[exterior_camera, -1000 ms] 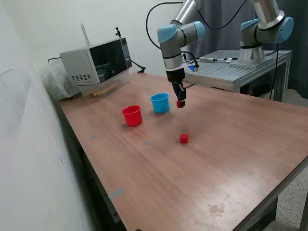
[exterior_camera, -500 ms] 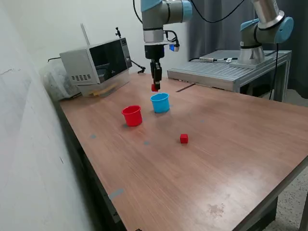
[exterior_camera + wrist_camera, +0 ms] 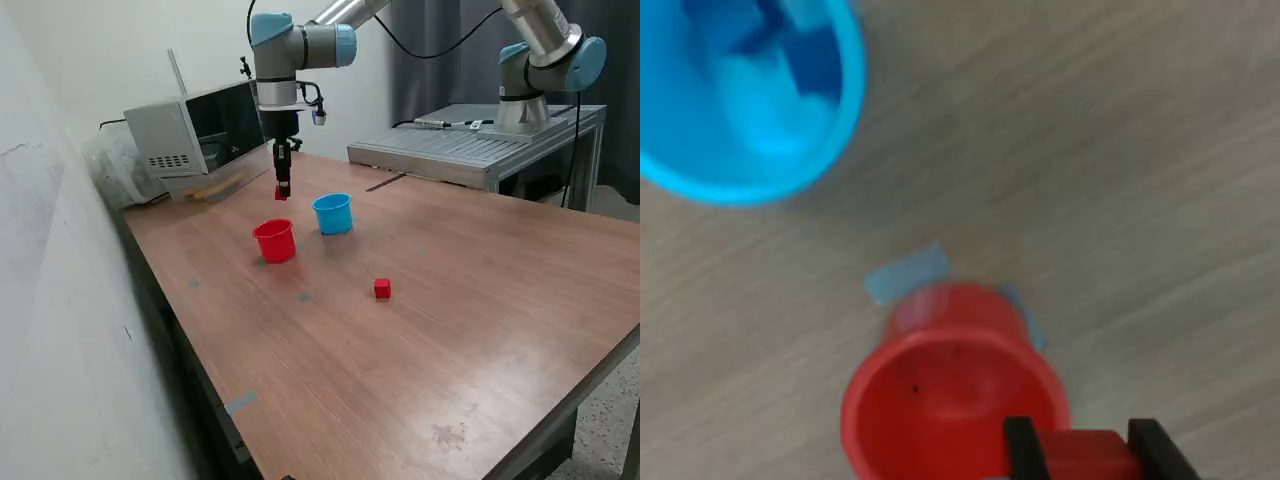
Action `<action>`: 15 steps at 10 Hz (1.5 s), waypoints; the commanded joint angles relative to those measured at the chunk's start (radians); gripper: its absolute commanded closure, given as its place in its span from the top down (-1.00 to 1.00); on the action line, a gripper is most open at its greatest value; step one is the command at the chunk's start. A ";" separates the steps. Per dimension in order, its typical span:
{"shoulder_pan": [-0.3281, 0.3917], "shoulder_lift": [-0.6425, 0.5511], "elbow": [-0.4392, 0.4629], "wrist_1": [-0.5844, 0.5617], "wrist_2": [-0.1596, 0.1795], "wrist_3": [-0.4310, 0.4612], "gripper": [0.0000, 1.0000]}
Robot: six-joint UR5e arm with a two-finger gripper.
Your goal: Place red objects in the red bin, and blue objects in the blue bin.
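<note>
My gripper hangs above the table, shut on a tiny red cube. It is just above and behind the red cup. In the wrist view the cube sits between the two black fingers, over the rim of the empty red cup. The light blue cup stands to the exterior view's right of the red cup. Dark blue cubes lie inside the blue cup. A second red cube rests on the table nearer the front.
A grey microwave-like box stands at the back of the wooden table. A metal bench with a second arm is at the exterior view's right. Blue tape bits mark the tabletop by the red cup.
The arm has carried the red cube toward the exterior view's left, from beside the blue cup, past it, to above the red cup. The cups and the other red cube have not moved.
</note>
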 commanded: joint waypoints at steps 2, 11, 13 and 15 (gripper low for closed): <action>-0.022 0.093 -0.076 0.000 -0.006 -0.003 -1.00; -0.019 0.040 -0.077 0.044 -0.016 -0.071 1.00; 0.084 -0.003 -0.090 0.160 -0.014 -0.100 1.00; 0.171 -0.017 -0.087 0.178 0.007 -0.164 1.00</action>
